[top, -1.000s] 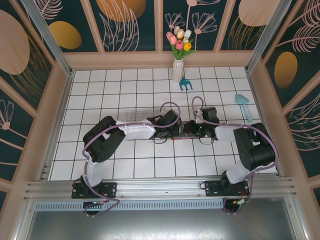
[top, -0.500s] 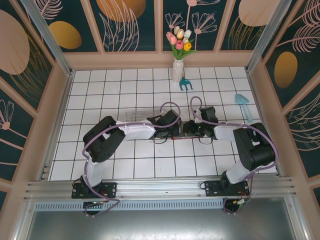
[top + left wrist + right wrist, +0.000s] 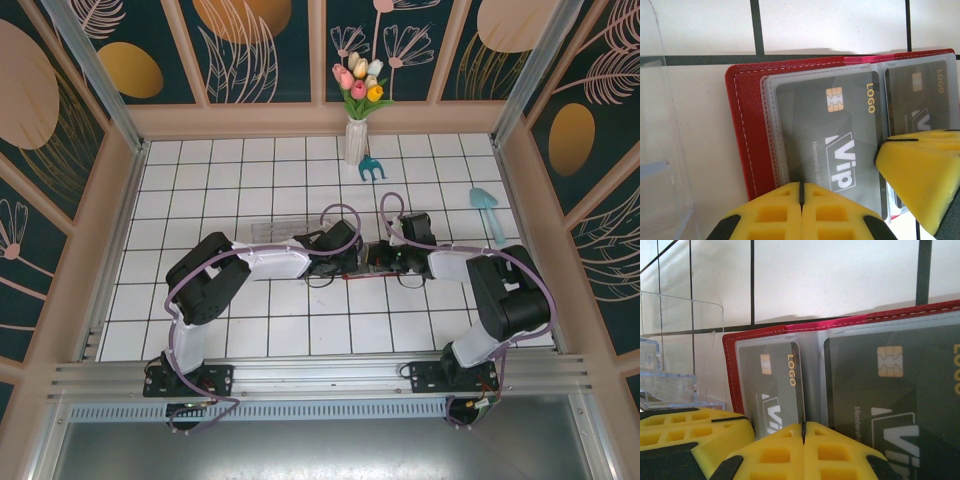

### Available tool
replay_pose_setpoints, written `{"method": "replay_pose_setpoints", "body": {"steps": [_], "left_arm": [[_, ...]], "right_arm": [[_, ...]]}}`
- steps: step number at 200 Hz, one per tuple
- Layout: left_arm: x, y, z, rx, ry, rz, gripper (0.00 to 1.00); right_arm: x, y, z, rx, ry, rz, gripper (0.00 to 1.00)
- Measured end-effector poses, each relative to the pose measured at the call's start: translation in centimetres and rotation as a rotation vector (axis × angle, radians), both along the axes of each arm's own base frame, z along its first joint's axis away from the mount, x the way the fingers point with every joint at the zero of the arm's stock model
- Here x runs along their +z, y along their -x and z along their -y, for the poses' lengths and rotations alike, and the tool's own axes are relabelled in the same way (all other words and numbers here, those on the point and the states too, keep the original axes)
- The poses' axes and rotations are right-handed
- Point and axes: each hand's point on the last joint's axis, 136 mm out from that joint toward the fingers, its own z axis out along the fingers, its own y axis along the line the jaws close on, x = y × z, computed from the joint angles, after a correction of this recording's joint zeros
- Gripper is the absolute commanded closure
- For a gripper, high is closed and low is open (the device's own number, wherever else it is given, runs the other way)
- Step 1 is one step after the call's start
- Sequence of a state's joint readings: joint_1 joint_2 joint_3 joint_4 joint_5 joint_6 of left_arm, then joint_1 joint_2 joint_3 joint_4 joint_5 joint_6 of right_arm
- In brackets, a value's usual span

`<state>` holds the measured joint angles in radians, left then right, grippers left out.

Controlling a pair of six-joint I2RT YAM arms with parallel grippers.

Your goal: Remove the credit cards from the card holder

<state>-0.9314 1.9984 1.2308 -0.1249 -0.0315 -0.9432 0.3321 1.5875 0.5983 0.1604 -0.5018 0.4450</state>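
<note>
Left claw (image 3: 801, 192) is fully closed. Its two yellow fingers are pressed flat together with just a thin seam between them, and it sits over the near edge of the open card holder (image 3: 742, 130). Can't tell whether anything thin is caught in that seam, tbh.

Right claw (image 3: 803, 432) is the same deal, with the fingers squeezed together over the holder's near edge. The edge of one clear sleeve (image 3: 812, 370) runs straight down to its seam, but I can't say whether it's actually pinched.

The card holder lies open and flat on the white tiled worktop (image 3: 840, 25), red cover down and sleeves facing up. From above it's mostly hidden under the two claws, which meet nose to nose over it, with only a sliver of red showing along its near side.

Both cards I can see are tucked in their sleeves inside the holder. There's a dark grey card (image 3: 830, 135) with a gold chip, gold "LOGO" and white "Vip" print in one half. A second grey card (image 3: 922, 95) with the same design is in the other half. In the left wrist view, one finger of the right claw covers that second card's lower part.

A clear plastic box (image 3: 660, 150) sits just beside the holder's outer short edge, on the first card's side. Whether it's touching the holder, no idea.
</note>
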Motion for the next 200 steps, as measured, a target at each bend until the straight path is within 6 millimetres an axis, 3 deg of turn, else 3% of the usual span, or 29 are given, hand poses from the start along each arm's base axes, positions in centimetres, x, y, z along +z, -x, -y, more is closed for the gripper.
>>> {"method": "replay_pose_setpoints", "body": {"steps": [91,200], "left_arm": [[-0.1,0.2,-0.1,-0.001,-0.007,-0.006,1.0],[0.2,0.2,0.5,-0.019,0.025,-0.007,1.0]], "right_arm": [[1.9,-0.2,1.9,-0.062,-0.022,0.049,1.0],[0.8,0.0,3.4,-0.112,0.004,0.011,1.0]]}}
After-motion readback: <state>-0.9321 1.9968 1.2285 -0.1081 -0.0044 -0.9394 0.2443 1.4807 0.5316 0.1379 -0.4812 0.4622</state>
